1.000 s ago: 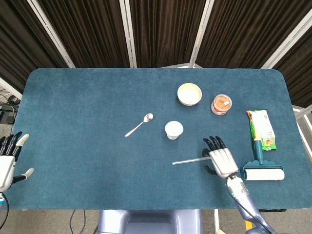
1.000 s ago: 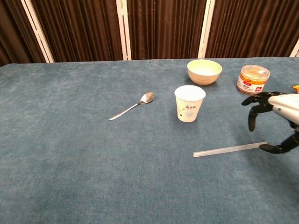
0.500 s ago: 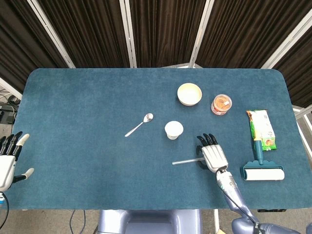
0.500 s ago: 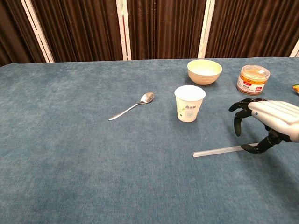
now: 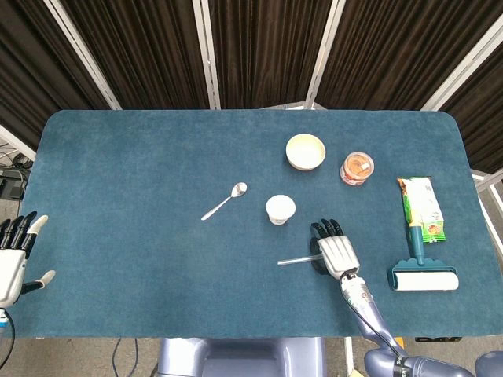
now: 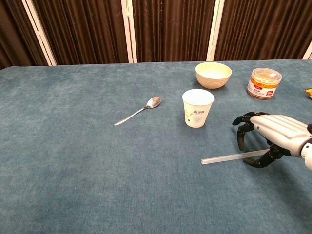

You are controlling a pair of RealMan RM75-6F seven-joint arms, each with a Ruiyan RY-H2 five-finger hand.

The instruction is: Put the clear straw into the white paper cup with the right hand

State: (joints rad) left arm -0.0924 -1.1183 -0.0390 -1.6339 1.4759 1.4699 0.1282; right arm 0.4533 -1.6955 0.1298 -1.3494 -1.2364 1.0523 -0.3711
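The clear straw (image 6: pixel 226 158) lies flat on the blue table, its left end pointing toward the table's middle; in the head view the straw (image 5: pixel 295 260) shows left of the hand. My right hand (image 6: pixel 268 137) hovers over the straw's right end, fingers arched down and apart, thumb close under the straw, nothing gripped. From above, the right hand (image 5: pixel 335 251) covers that end. The white paper cup (image 6: pixel 198 107) stands upright, up and to the left of the hand, also seen as the cup (image 5: pixel 280 209). My left hand (image 5: pixel 14 258) rests open at the table's left edge.
A metal spoon (image 6: pixel 139 110) lies left of the cup. A cream bowl (image 6: pixel 213 74) and a lidded orange jar (image 6: pixel 264 83) stand behind the cup. A green packet (image 5: pixel 422 208) and a lint roller (image 5: pixel 423 272) lie at the right.
My right hand has moved left along the straw and lowered over its right end, fingers curling around it. The straw, cup and left hand have stayed put.
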